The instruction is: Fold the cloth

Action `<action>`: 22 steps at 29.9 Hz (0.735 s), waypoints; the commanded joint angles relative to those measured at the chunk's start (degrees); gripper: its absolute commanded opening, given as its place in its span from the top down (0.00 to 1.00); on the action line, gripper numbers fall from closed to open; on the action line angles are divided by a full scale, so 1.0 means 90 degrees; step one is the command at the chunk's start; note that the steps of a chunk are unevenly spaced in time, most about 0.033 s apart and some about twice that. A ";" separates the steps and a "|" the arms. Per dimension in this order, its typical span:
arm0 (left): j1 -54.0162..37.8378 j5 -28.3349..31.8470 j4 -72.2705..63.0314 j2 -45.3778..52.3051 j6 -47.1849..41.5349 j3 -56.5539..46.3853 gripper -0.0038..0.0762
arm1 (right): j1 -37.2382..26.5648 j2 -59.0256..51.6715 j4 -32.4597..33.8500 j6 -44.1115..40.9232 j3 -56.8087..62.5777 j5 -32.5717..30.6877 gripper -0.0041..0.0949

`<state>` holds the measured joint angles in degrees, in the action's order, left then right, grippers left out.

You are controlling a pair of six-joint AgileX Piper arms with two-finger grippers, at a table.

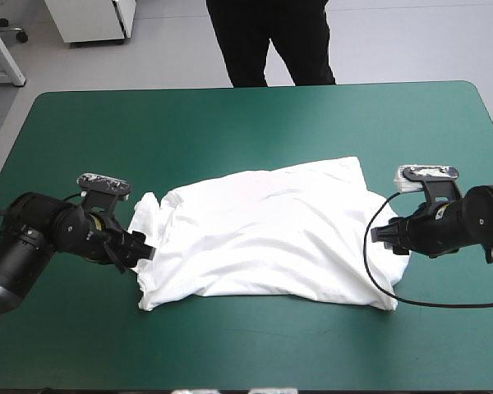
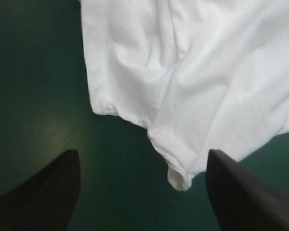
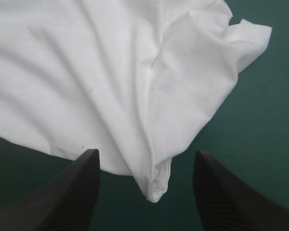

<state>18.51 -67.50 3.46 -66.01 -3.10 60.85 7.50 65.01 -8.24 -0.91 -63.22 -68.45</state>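
**1. Position of the workpiece.** The white, short-sleeved T-shirt of soft knit fabric (image 1: 267,234) lies spread and wrinkled on the teal-green table cover (image 1: 230,115). It sits about mid-table, nearer the near edge than the far one. Its left side is bunched where a sleeve gathers.

**2. Gripper status.** I read the left gripper (image 1: 145,250) as raised over the shirt's left edge. Its two black fingers stand wide apart and hold nothing. In the left wrist view a rounded fabric corner (image 2: 178,179) lies on the cover below them. The right gripper (image 1: 376,233) sits at the shirt's right edge, likewise spread and empty. A pointed fold (image 3: 154,190) lies below its fingers.

**3. Handling properties (my judgement).**
- Light and limp, with no stiffness of its own.
- It will sag from whatever point is lifted, and the rest will drag across the cover.
- It is not fragile, so a firm pinch does no harm.
- Stacked layers may slide apart if only the top sheet is caught.

**4. Where to take hold.** I would pinch the fabric lying below each finger pair, the rounded corner on the left and the pointed fold on the right. The fingers should reach in far enough to trap every layer. I would grip both sides together so that the edge lifts level.
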 commanded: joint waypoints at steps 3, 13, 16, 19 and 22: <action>-0.0514 0.0224 0.0080 -0.0390 -0.0121 0.0518 0.29 | -0.0004 -0.0134 0.0005 -0.0039 -0.0233 0.0080 0.43; -0.1273 0.0689 -0.0422 -0.1768 0.0345 0.1085 0.29 | -0.0004 -0.0134 0.0018 -0.0039 -0.0233 0.0108 0.46; -0.1318 0.0801 -0.0522 -0.2200 0.0448 0.1331 0.29 | -0.0004 -0.0134 0.0018 -0.0039 -0.0233 0.0108 0.47; -0.1318 0.0811 -0.0522 -0.2653 0.0486 0.1503 0.29 | -0.0004 -0.0134 0.0027 -0.0039 -0.0233 0.0096 0.47; -0.1318 0.0824 -0.0446 -0.3047 0.0486 0.1587 0.29 | -0.0004 -0.0134 0.0027 -0.0039 -0.0233 0.0096 0.47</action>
<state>6.69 -61.07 -0.60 -92.84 1.24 72.68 7.50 65.01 -8.07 -1.36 -63.37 -68.81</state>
